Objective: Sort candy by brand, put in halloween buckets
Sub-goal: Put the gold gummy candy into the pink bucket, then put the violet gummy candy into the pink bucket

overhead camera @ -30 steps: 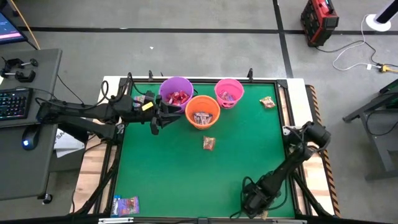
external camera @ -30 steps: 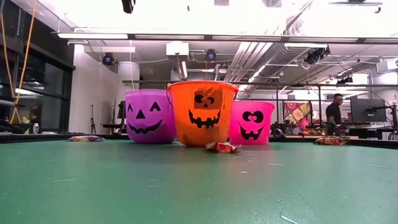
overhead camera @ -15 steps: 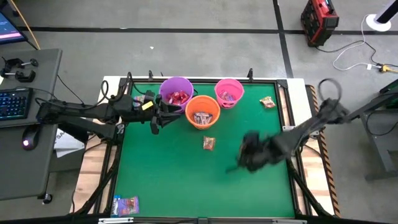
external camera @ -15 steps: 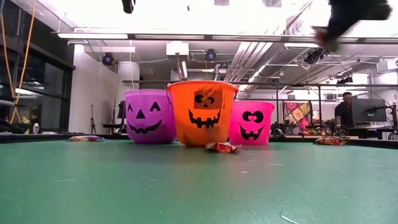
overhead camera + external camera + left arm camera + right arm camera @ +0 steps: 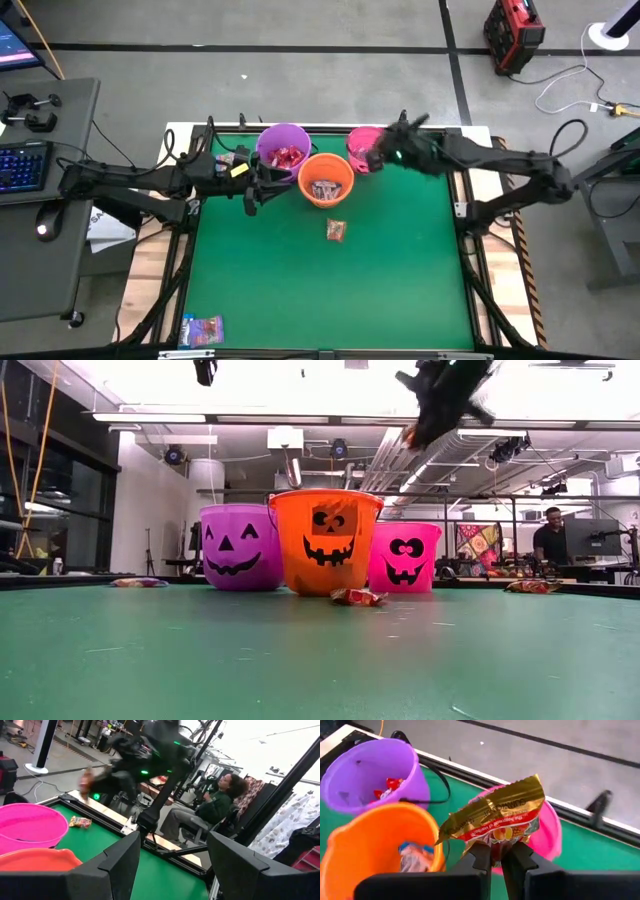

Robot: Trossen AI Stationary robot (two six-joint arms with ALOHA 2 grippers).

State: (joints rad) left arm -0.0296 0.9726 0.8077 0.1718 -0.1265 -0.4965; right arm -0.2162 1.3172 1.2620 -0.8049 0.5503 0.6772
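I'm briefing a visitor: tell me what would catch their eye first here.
Three jack-o'-lantern buckets stand at the table's far edge: purple bucket, orange bucket in front, pink bucket. The right gripper hangs over the pink one, shut on a gold-and-red candy packet. The left gripper waits beside the purple bucket.

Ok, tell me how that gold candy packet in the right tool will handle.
Probably light and floppy: the gold candy packet hangs creased and bent from the right tool, pinched at one edge. Its shiny foil looks slippery, so it could slide out above the pink bucket.
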